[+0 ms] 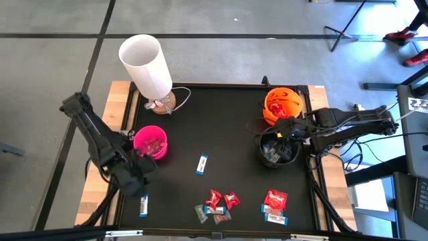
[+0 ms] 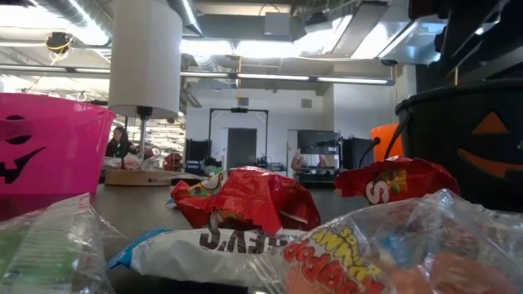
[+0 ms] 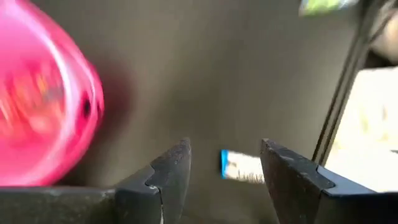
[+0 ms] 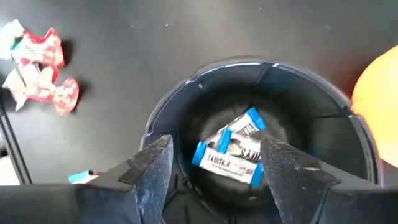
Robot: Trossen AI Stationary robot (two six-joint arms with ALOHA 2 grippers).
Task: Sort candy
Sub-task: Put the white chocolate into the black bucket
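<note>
Wrapped candy lies on the black mat: a blue-and-white piece (image 1: pixel 202 164) in the middle, a red and silvery cluster (image 1: pixel 219 203) and a red piece (image 1: pixel 275 199) near the front edge, and a blue-and-white piece (image 1: pixel 143 206) at the front left. My left gripper (image 1: pixel 138 189) is open and empty beside the pink bowl (image 1: pixel 151 142); that front-left piece (image 3: pixel 239 167) lies on the mat ahead of its fingers. My right gripper (image 1: pixel 277 138) is open and empty above the black bowl (image 1: pixel 292 157), which holds blue-and-white candy (image 4: pixel 231 154).
An orange bowl (image 1: pixel 284 104) stands just behind the black bowl. A tall white cylinder on a wooden base (image 1: pixel 148 67) stands at the far left corner. In the low view, red candy (image 2: pixel 245 200) and clear wrappers lie close to the camera. The mat's middle holds a blue-and-white wrapped candy.
</note>
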